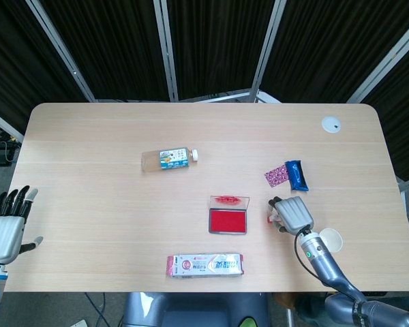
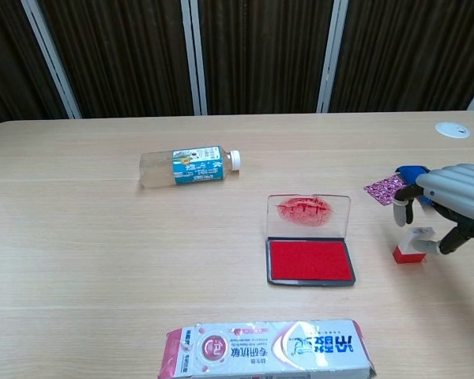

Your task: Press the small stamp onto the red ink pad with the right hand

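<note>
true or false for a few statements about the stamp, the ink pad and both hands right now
1. The ink pad has its lid open. True.
2. The small stamp is pressed on the red pad. False: it stands on the table to the right of the pad.
3. The right hand is at the stamp, fingers around its top. True.
4. The left hand holds the bottle. False: it is empty, near the table's left edge.
5. The bottle stands upright. False: it lies on its side.
</note>
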